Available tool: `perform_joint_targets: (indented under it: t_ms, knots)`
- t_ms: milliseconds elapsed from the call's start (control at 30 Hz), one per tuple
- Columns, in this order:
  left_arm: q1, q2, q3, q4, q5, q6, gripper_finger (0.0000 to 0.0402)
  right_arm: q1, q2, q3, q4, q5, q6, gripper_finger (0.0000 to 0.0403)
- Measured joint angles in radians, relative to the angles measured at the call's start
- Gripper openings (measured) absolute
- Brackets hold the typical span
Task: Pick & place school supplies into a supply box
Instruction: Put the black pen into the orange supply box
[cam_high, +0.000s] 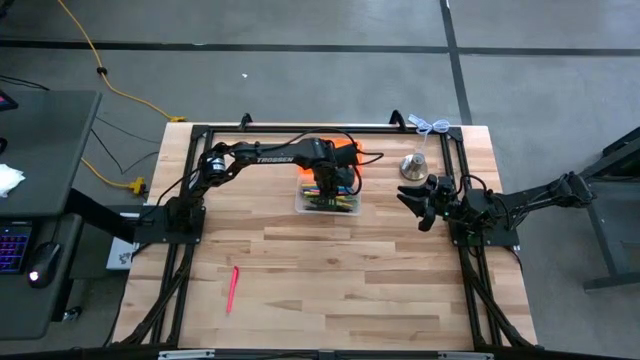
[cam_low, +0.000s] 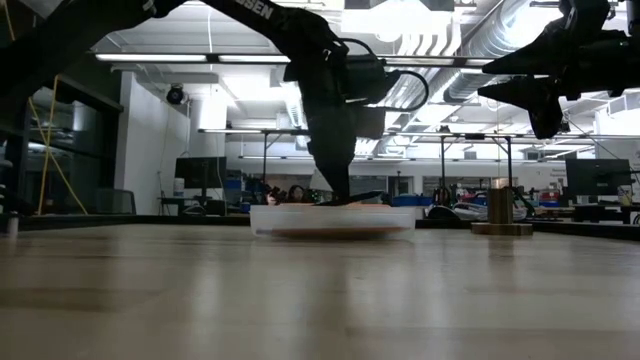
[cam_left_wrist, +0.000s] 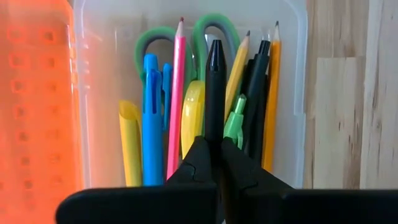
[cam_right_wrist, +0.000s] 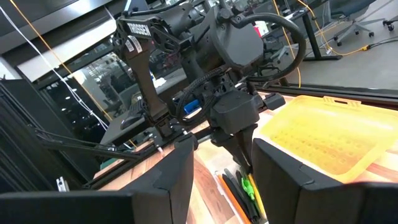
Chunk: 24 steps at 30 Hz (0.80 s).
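Left wrist view: left gripper (cam_left_wrist: 214, 163) just above the clear supply box (cam_left_wrist: 297, 74), fingers clamped on one black marker (cam_left_wrist: 214, 93). Counted in the box beside it: one blue pen (cam_left_wrist: 151, 124), one pink pencil (cam_left_wrist: 176, 99), two yellow pencils, one green marker, one pair of green-handled scissors (cam_left_wrist: 214, 28). Orange piece (cam_left_wrist: 37, 93) lies just beside the box. High view: one pink pen (cam_high: 231, 288) alone on the table (cam_high: 330, 280), well apart from the box. Right gripper (cam_high: 421, 205) raised near one silver bell (cam_high: 414, 165), fingers apart, empty.
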Motion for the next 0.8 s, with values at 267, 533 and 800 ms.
perform_joint_targets:
  t_ms: [267,533,800]
  knots:
    - [0.0,0.046,0.002,-0.012,-0.035,-0.008,0.0028,0.0,0.0,0.0,0.0,-0.007,0.0,0.014]
    - [0.0,0.047,0.002,0.026,-0.052,-0.03,0.0058,0.0,0.0,0.0,0.001,-0.014,0.001,0.014]
    - [-0.001,0.047,0.001,0.034,-0.056,-0.03,0.0127,0.0,0.0,0.0,0.001,-0.014,0.001,0.014]
